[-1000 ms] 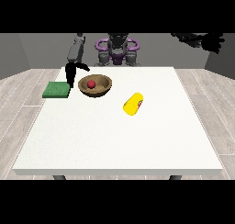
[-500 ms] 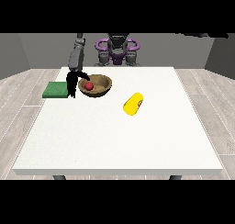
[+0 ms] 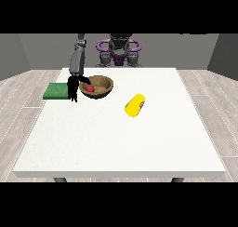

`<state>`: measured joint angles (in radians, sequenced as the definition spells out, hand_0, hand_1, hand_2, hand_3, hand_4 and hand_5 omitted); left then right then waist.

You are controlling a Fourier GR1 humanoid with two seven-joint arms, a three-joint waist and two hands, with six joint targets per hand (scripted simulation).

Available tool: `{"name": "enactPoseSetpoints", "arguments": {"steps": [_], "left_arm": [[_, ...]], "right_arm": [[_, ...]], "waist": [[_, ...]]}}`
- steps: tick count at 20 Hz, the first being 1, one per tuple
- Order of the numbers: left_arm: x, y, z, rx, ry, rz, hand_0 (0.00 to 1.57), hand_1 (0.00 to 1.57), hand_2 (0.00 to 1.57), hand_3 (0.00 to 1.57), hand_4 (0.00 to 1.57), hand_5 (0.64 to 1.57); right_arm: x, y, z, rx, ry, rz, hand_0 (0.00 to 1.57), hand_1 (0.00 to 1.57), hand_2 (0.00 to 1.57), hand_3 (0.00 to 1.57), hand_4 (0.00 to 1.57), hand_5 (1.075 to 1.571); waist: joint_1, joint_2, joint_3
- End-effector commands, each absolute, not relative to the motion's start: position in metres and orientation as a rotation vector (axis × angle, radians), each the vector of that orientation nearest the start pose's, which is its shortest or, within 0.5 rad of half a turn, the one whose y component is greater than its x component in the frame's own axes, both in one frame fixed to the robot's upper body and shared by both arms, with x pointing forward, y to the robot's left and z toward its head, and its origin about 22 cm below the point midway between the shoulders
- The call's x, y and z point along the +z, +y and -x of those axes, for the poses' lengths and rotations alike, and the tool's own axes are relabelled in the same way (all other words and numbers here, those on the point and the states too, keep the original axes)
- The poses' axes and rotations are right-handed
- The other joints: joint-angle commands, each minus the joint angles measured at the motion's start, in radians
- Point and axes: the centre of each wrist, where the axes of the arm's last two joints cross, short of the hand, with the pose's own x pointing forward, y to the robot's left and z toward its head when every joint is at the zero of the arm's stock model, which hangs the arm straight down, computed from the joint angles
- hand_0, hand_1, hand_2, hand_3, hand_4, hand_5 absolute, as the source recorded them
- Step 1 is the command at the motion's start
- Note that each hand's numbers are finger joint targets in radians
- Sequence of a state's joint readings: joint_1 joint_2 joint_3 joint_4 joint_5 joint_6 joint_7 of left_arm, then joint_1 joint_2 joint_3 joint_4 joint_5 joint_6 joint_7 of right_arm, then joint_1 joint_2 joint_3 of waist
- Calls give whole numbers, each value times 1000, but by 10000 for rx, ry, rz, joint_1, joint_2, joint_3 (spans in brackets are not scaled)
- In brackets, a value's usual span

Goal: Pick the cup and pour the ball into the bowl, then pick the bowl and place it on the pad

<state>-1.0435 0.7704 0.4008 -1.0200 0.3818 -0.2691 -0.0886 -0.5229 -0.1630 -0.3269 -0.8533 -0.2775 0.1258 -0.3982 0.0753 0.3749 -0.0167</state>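
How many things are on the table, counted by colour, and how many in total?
Brown: 1, the bowl
Red: 1, the ball inside the bowl
Yellow: 1, the cup lying on its side
Green: 1, the pad
Total: 4

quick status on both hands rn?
Robot hand at the view's left: at the round brown wooden bowl's rim, thumb over the edge; grip cannot be told.
Robot hand at the view's right: not in view.
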Motion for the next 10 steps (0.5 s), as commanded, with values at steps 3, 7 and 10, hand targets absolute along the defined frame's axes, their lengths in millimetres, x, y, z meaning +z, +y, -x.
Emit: {"name": "enactPoseSetpoints", "arguments": {"steps": [3,7,10], "left_arm": [[369,390,-360,-1134,-23789,-624,0,0,0,0,0,1537],[370,382,-366,-1396,-23512,-174,0,0,0,0,0,1540],[372,390,-365,-1152,-23672,-383,0,0,0,0,0,1540]], "right_arm": [[-21,-271,-367,-3111,-17166,-1032,0,0,0,0,312,1570],[-15,-229,-376,-2991,-16985,-765,0,0,0,0,434,1569],[-8,-216,-379,-2480,-16772,-450,0,0,0,0,437,1570]], "waist": [[336,231,182],[807,264,177],[620,226,168]]}}
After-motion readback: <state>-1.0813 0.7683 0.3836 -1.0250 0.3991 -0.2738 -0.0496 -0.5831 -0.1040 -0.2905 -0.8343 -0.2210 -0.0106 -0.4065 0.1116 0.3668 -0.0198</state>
